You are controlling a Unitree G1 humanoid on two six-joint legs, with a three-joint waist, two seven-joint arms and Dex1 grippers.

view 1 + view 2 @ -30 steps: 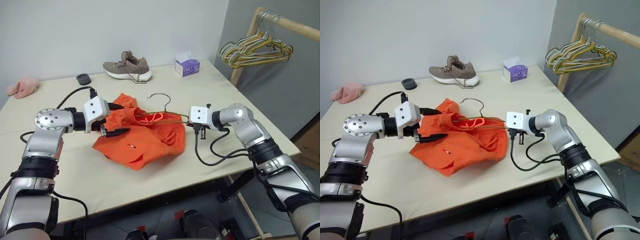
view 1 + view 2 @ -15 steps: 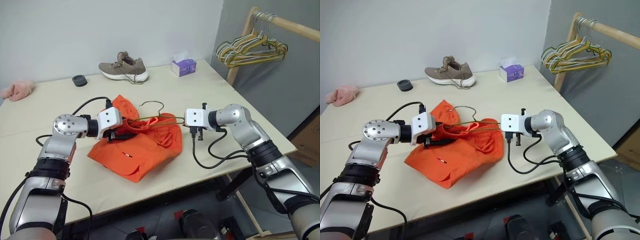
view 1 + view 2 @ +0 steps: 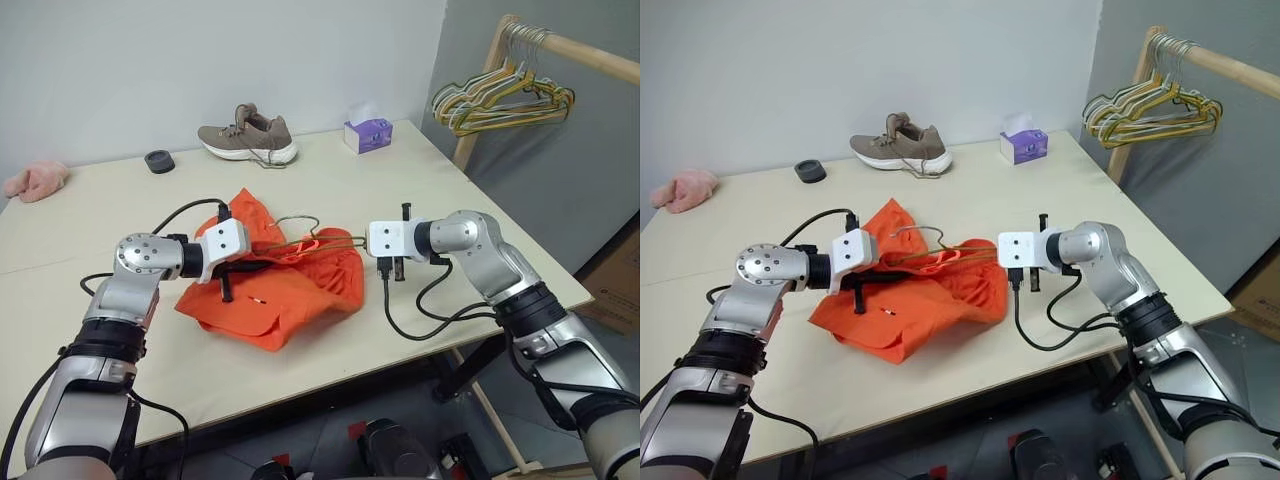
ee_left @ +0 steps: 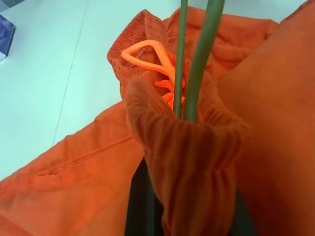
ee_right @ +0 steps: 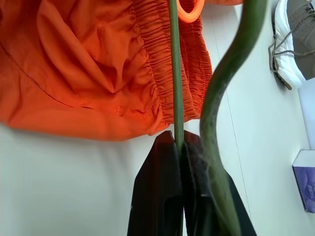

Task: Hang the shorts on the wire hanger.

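The orange shorts (image 3: 290,290) lie bunched on the middle of the table. The wire hanger (image 3: 335,240) runs across them, its hook (image 3: 300,221) raised over the waistband. My left gripper (image 3: 240,267) is at the left side of the shorts, shut on the gathered waistband (image 4: 192,147); two hanger wires (image 4: 199,64) pass through the waistband opening beside the orange drawstring (image 4: 147,51). My right gripper (image 5: 178,140) is off the right edge of the shorts, shut on the hanger's thin wire (image 5: 174,73); a curved part of the hanger (image 5: 224,88) passes close by.
A brown shoe (image 3: 250,135), a purple tissue box (image 3: 365,133) and a black round piece (image 3: 158,160) stand at the table's back. A pink cloth (image 3: 35,180) lies far left. Coloured hangers (image 3: 505,95) hang on a wooden rail at right. Black cable (image 3: 420,315) loops by my right arm.
My left gripper was open beside the shorts; it has dropped a little and shut on the waistband. The hanger's hook has tipped lower. My right arm has stayed put.
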